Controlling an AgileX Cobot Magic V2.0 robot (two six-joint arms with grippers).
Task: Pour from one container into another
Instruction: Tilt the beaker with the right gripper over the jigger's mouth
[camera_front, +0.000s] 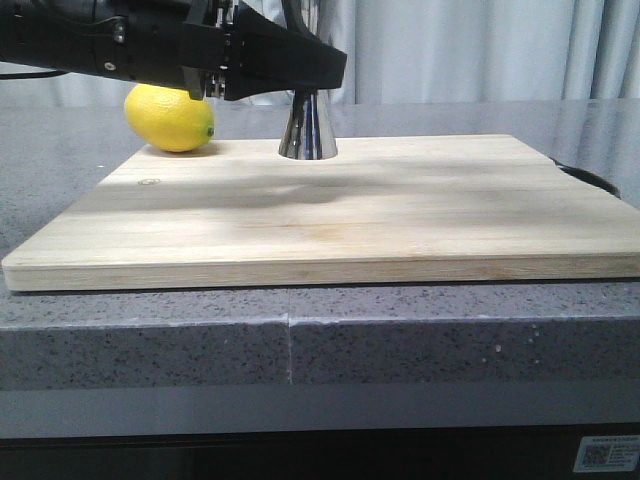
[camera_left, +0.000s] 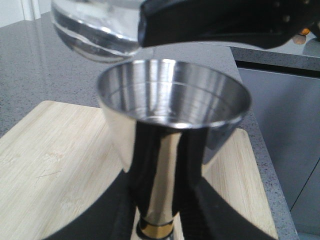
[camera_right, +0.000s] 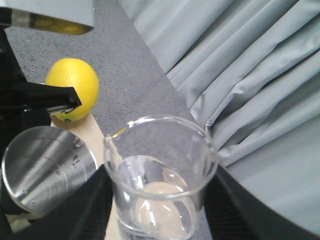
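Front: I see the jigger (camera_front: 307, 128) held in the air above the wooden board (camera_front: 330, 215), left gripper (camera_front: 300, 75) clamped on it, lemon (camera_front: 170, 118) beside. QR sticker (camera_front: 605, 453) unreadable. Left wrist: beaker (camera_left: 95, 30) tilted above jigger's (camera_left: 170, 125) rim. Right wrist: right gripper (camera_right: 157, 200) clasps beaker (camera_right: 160, 175); no legible markings

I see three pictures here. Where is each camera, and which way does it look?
Front view: low before the counter, looking forward over the cutting board at lemon and jigger; a black arm crosses the top.
Left wrist view: on the left arm, looking down into the jigger between the left tool's fingers, beaker above.
Right wrist view: on the right arm, over the beaker in the right tool.
All three share the jigger.
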